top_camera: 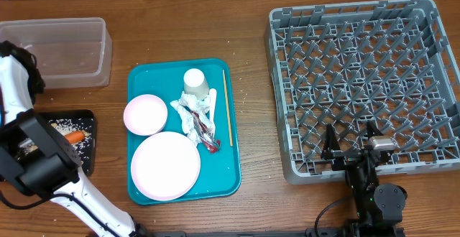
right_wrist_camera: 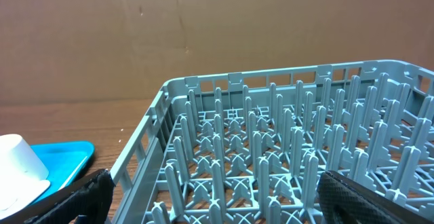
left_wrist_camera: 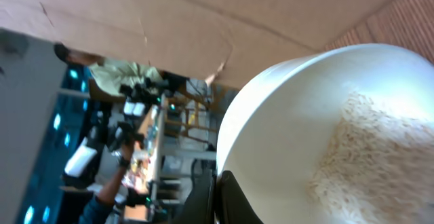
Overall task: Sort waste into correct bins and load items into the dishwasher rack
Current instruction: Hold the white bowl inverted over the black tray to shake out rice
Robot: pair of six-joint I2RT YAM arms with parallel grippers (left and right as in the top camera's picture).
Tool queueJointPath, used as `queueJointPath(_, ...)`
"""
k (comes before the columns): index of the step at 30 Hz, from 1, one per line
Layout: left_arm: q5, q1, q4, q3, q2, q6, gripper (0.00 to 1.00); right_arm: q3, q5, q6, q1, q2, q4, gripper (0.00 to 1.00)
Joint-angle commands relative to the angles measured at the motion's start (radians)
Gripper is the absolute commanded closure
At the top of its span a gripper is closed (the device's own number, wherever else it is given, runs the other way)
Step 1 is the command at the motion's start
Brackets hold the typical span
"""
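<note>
Step in hand, as I judge it: tipping rice (left_wrist_camera: pixel 366 156) out of the white bowl (left_wrist_camera: pixel 319 129) into the black tray (top_camera: pixel 89 161), lower left in overhead. The left arm (top_camera: pixel 36 165) hides the bowl there. The tray shows a carrot (top_camera: pixel 74 135) and loose grains. In the left wrist view the bowl is tipped on its side, with a rice patch clinging to the inner wall.

To do it well: keep the mouth over the tray and tilt further or shake so stuck grains drop, none onto the table (top_camera: pixel 251 208). The pinch on the rim is thin, so go gently.

Left jaws: closed tight on the bowl's rim, bottom of the wrist view. Right jaws: spread fully wide, holding nothing, at the near edge of the rack (top_camera: pixel 366 79), lower right.

Plate (top_camera: pixel 165 165), cup (top_camera: pixel 195 82) and napkins (top_camera: pixel 195 118) sit on the teal tray (top_camera: pixel 231 176).
</note>
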Motion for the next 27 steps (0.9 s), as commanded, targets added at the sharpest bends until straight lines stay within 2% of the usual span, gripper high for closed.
queueJointPath(1, -0.087, -0.012, 0.005, -0.005, 0.008, 0.035, 0.96, -0.01, 0.005, -0.003, -0.001, -0.008, 0.004, 0.0)
queueJointPath(5, -0.101, -0.013, 0.018, -0.009, 0.008, 0.039, 0.96, -0.01, 0.006, -0.003, -0.001, -0.008, 0.004, 0.0)
queueJointPath(13, -0.129, -0.013, 0.066, -0.036, 0.008, 0.124, 0.96, -0.01, 0.005, -0.003, -0.001, -0.008, 0.004, 0.0)
queueJointPath(20, -0.221, -0.02, 0.197, -0.037, 0.008, 0.304, 0.96, -0.01, 0.006, -0.003, -0.001, -0.008, 0.004, 0.0)
queueJointPath(25, -0.27, -0.03, 0.331, -0.037, 0.026, 0.48, 0.96, -0.01, 0.006, -0.003, -0.001, -0.008, 0.004, 0.0)
queueJointPath(27, -0.27, -0.037, 0.353, -0.037, 0.04, 0.5, 0.96, -0.01, 0.006, -0.003, -0.001, -0.008, 0.004, 0.0)
